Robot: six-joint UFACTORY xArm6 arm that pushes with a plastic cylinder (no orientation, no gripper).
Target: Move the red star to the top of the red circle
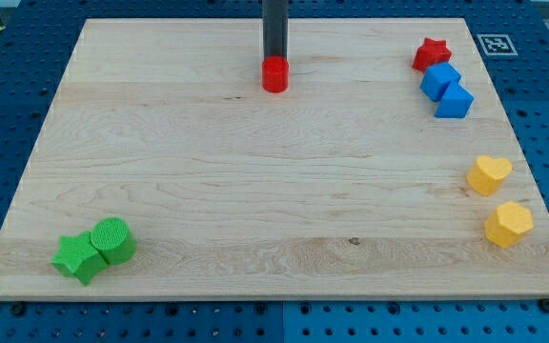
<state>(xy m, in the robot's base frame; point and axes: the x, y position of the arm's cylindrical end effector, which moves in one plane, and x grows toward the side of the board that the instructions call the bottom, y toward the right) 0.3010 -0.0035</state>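
The red star (431, 53) lies near the board's top right corner. The red circle (274, 74) stands at the top middle of the board, far to the star's left. My tip (274, 60) is right at the circle's upper side, seemingly touching it. The rod rises straight up out of the view's top. The tip is far from the red star.
Two blue blocks (439, 80) (455, 100) lie touching just below the red star. A yellow heart (489, 174) and a yellow hexagon (509, 224) sit at the right edge. A green star (77, 256) and a green circle (112, 238) touch at the bottom left.
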